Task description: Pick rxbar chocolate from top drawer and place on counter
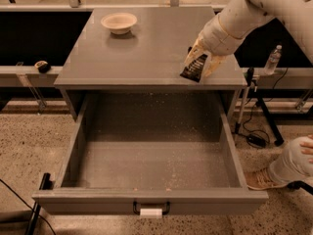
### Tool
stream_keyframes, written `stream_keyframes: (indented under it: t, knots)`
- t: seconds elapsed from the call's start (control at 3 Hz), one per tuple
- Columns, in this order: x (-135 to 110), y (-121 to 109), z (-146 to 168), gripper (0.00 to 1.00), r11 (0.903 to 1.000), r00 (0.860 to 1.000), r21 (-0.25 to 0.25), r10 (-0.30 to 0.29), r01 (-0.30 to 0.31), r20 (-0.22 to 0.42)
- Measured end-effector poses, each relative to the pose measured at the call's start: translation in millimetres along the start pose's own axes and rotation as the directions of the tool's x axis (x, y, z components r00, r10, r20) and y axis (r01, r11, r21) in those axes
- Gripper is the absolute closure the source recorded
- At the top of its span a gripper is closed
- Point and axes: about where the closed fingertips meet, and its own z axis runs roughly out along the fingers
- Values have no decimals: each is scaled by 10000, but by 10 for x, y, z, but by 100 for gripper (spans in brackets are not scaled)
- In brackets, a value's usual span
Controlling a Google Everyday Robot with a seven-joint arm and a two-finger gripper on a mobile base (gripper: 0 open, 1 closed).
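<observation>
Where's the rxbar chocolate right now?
In the camera view, the rxbar chocolate is held in the gripper over the front right part of the counter, just behind the open top drawer and well right of the bowl.

1 tool (201, 58), on a white arm entering from upper right, clamped on 1 rxbar chocolate (193, 68); the bar is tilted, its lower end over the right front part of the table (146, 58), and contact with the surface cannot be told. 1 pale bowl (119, 22) stands at the table's rear left, well apart from the bar. 1 top drawer (98, 199) is pulled open below, speckled floor showing, with a dark handle (166, 208) and a white tag (150, 213) at front centre.
</observation>
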Motion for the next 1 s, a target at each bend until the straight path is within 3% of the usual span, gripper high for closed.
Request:
stream_keyframes:
  t: [0.33, 0.67, 1.0]
  knots:
    - [299, -205, 113, 100, 9931, 9927, 131, 1171, -1167, -287]
    - [491, -409, 265, 100, 9809, 9799, 72, 1947, -1946, -433]
    - [584, -463, 418, 83, 9570, 9563, 156, 2900, -2896, -383]
